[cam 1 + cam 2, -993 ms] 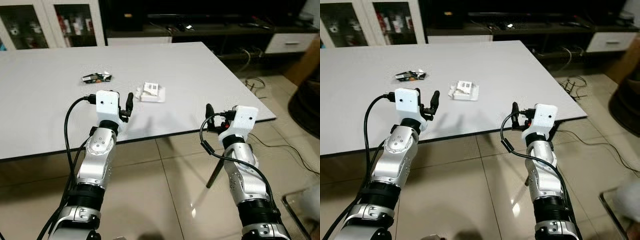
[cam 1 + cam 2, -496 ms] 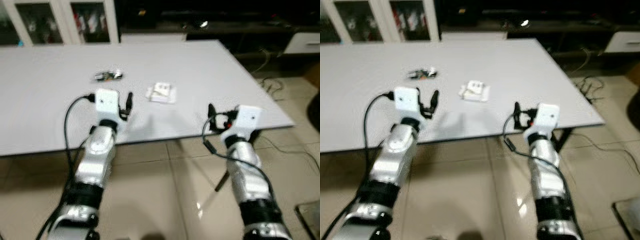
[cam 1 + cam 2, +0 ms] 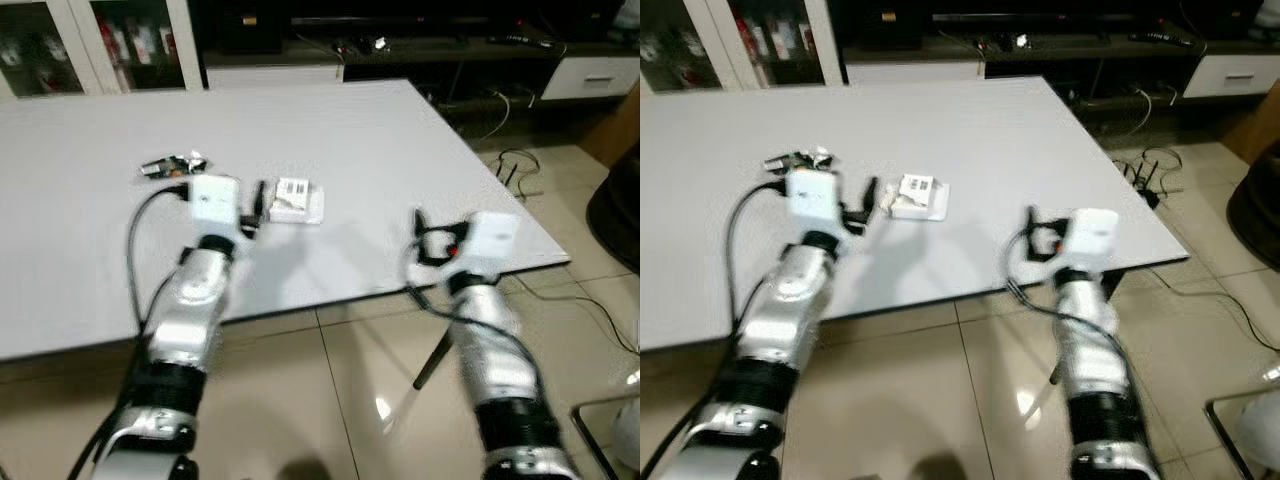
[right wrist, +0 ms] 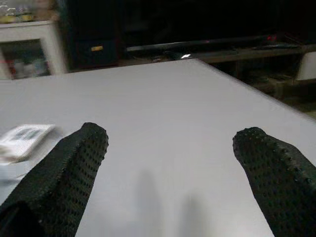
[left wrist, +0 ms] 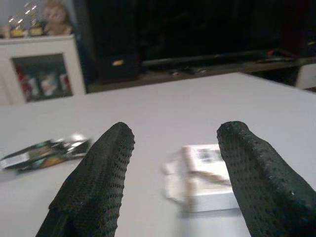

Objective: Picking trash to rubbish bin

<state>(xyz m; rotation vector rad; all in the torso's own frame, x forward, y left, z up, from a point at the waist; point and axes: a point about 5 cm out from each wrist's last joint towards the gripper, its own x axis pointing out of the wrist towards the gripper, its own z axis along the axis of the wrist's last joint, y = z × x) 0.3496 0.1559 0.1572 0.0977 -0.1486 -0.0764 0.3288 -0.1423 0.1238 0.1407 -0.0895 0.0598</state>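
Observation:
Two pieces of trash lie on the white table [image 3: 380, 140]: a crumpled white packet [image 3: 295, 200] with a printed label, and a shiny foil wrapper [image 3: 170, 166] further left. My left gripper [image 3: 256, 205] hovers open just in front of the white packet [image 5: 202, 175], which sits between its fingers [image 5: 98, 180] in the left wrist view, with the foil wrapper [image 5: 42, 153] off to one side. My right gripper [image 3: 425, 240] is open over the table's near right edge, nothing between its fingers [image 4: 64, 173]. The white packet [image 4: 22, 140] lies off to its left.
White glass-door cabinets [image 3: 90, 45] and a dark TV bench [image 3: 430, 45] stand behind the table. Cables [image 3: 515, 165] trail on the tiled floor to the right. A table leg [image 3: 432, 362] slants down under the near right corner. A dark object [image 3: 615, 210] sits at the far right.
The camera has shifted and the picture is blurred. My left gripper has come closer to the white packet. The trash has not moved on the table.

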